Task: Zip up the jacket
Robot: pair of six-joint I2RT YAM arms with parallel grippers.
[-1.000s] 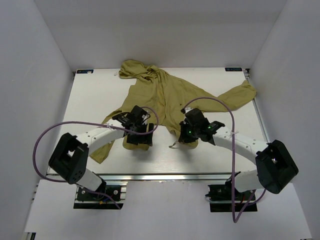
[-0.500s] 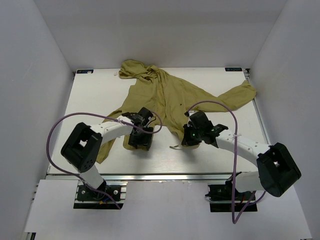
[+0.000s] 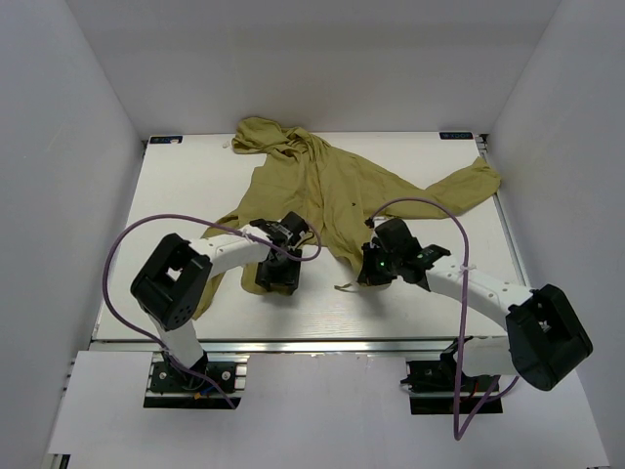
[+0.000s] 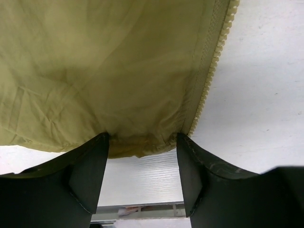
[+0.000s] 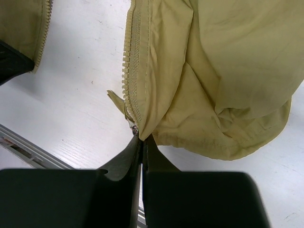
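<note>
The right gripper (image 5: 141,138) is closed. Its two fingers are pressed flat together, and they pinch the jacket (image 5: 223,71) at the bottom corner of one front edge, just where the row of zipper teeth (image 5: 129,71) ends. A small tab (image 5: 114,98) of fabric sticks out beside this place.

The left gripper (image 4: 142,138) has its fingers (image 4: 90,175) spread wide apart. The lower hem of the other front half lies between the fingertips. A second row of teeth (image 4: 213,61) runs up along the edge of this half, close to the finger that appears on the right in the left wrist view. The fingers do not squeeze the fabric.

From the top camera, the jacket (image 3: 327,186) lies spread on the white table (image 3: 186,186). Its hood (image 3: 259,132) points to the far edge. One sleeve (image 3: 469,181) reaches to the far right corner, and the other sleeve (image 3: 200,293) runs down along the left arm toward the near edge. The front is not zipped at the bottom: the two edges stand apart, with bare table between them. The left gripper (image 3: 275,278) and the right gripper (image 3: 376,271) both sit low at the near hem, one on each half. A purple cable (image 3: 420,202) arches over the right arm.
</note>
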